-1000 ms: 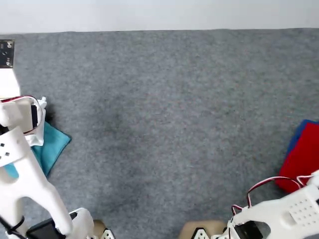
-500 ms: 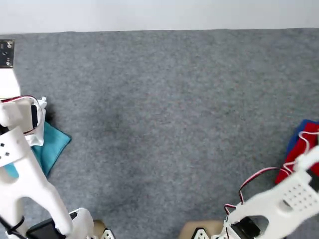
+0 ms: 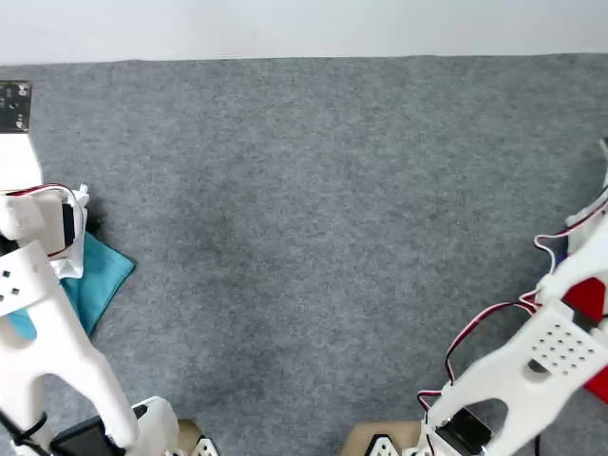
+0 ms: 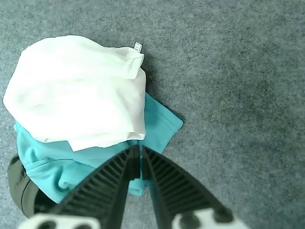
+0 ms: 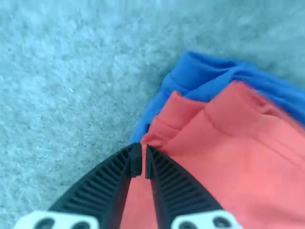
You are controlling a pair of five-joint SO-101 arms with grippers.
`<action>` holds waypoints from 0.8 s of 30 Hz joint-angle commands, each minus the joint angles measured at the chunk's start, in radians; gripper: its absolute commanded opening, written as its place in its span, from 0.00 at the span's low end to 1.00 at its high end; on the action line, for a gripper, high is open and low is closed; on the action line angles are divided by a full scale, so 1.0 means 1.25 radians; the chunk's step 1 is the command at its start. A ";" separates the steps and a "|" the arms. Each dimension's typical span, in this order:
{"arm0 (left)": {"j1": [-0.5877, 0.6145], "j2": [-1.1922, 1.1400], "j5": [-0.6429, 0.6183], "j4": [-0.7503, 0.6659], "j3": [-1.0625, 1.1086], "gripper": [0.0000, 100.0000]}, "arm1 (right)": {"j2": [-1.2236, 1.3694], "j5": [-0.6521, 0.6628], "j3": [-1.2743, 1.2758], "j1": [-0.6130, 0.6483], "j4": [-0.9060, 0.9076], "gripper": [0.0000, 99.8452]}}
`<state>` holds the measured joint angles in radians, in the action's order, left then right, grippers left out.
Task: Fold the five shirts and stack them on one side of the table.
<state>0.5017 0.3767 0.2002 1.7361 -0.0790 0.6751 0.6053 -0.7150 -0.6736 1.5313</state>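
The table (image 3: 313,190) carries two small heaps at opposite edges. At the left edge a white shirt (image 4: 76,90) lies bunched on a teal shirt (image 4: 159,121), which sticks out from under it toward the middle. At the right edge a red shirt (image 5: 228,162) lies on a blue shirt (image 5: 205,71), with only a rim of blue showing along one side.

The left gripper (image 4: 138,160) hangs over the teal shirt's free edge, its jaws pressed together with nothing between them. The right gripper (image 5: 140,160) is just as clenched and empty, poised above the red shirt's corner where a hem fold shows.

The step in hand looks like lifting the red shirt off the heap so it can be spread on the bare felt in the middle and folded. To do that cleanly, the right jaws need to part before the arm drops. One finger should then slide under the red hem only, since the blue rim sits directly below and could be pinched along with it. A bite set a little in from the corner should hold better than one on the very tip. Drawing the cloth up and toward the table's centre ought to peel it away without dragging the blue shirt along. The left arm looks best kept parked over its own heap, well clear of the centre.
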 commanded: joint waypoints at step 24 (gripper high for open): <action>0.004 0.021 0.005 0.015 -0.003 0.02 | 0.091 -0.059 -0.176 0.030 -0.134 0.02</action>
<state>0.5017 0.3767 0.2002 1.7361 -0.0790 0.8899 0.5424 -0.8286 -0.6536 1.2965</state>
